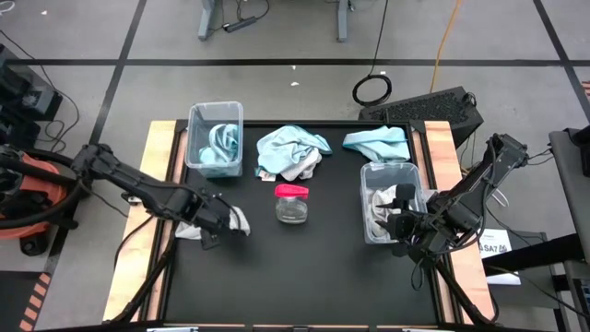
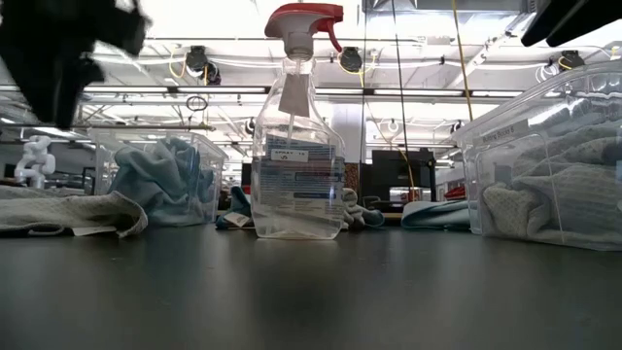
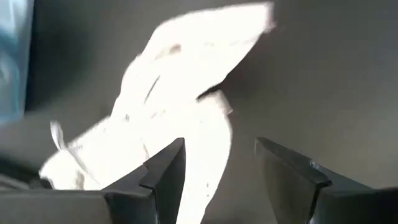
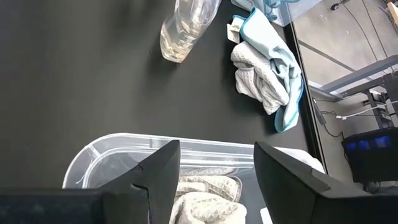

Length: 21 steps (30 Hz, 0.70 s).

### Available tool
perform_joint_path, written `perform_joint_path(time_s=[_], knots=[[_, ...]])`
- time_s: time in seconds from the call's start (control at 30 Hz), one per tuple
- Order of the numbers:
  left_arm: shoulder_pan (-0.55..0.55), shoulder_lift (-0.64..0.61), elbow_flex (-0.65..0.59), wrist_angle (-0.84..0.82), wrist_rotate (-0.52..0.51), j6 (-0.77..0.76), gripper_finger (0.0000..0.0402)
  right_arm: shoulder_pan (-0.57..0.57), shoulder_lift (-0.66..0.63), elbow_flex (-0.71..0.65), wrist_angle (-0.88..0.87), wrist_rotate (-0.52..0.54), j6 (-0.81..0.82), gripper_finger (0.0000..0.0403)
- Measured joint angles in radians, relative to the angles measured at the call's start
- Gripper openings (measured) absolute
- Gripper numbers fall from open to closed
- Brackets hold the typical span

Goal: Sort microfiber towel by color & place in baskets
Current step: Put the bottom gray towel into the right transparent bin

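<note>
Black matte tabletop point(image 1: 313, 267) edged with pale wooden side strips point(image 1: 157, 175). Upper left: clear plastic tub point(image 1: 195, 118) holding light-blue cloth point(image 1: 221, 146). Centre top: light-blue and grey-white towel heap point(image 1: 293, 152). Centre: clear spray bottle point(image 1: 291, 205), red-pink trigger top. Right: clear tub point(image 1: 369, 171) with grey-white towel point(image 1: 380, 205).

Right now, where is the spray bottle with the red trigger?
In the high view the spray bottle stands upright at the table's centre, between the two clear baskets, just in front of the pile of blue and grey towels.

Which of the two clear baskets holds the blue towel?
The left basket, near the table's back-left corner; the right basket, under the right gripper, holds grey-white towel.
</note>
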Motion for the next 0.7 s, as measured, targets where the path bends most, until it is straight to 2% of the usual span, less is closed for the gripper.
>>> perform_joint_path(time_s=[0.17,0.4,0.53,0.7], knots=[[-0.014,0.0,-0.113,0.037,-0.001,-0.088,0.0199,0.0,0.0,0.0,-0.001,-0.003,0.0,0.0196],[-0.014,0.0,-0.228,0.195,-0.003,-0.116,0.0199,0.0,0.0,0.0,-0.001,-0.003,0.0,0.0196],[-0.014,0.0,-0.288,0.202,-0.016,-0.159,0.0199,0.0,0.0,0.0,-0.001,-0.003,0.0,0.0196],[-0.011,0.0,-0.369,0.307,-0.017,-0.185,0.0199,0.0,0.0,0.0,-0.001,-0.003,0.0,0.0196]])
